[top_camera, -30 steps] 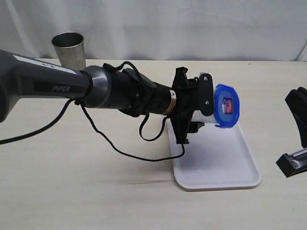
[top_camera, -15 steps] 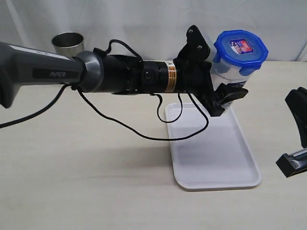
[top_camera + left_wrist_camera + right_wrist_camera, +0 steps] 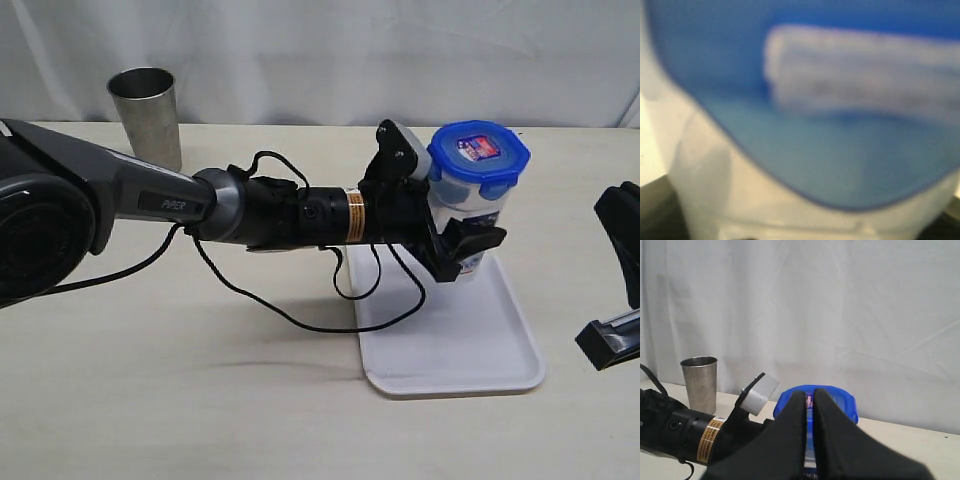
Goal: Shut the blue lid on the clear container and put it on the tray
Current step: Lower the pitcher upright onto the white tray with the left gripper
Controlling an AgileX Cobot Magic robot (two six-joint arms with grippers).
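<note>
Placement looks like the step in hand: the left gripper (image 3: 445,215) clamps the clear container (image 3: 478,215) by its sides, upright, with the blue lid (image 3: 478,150) sitting on top, flaps seemingly down. The canister hangs over the far end of the tray (image 3: 470,370); whether its base touches, I can't tell. The right gripper (image 3: 810,399) is shut on nothing, off by the table's right edge. Next, I'd guess, comes a straight lowering onto the tray, then parting the jaws without tipping it.
</note>
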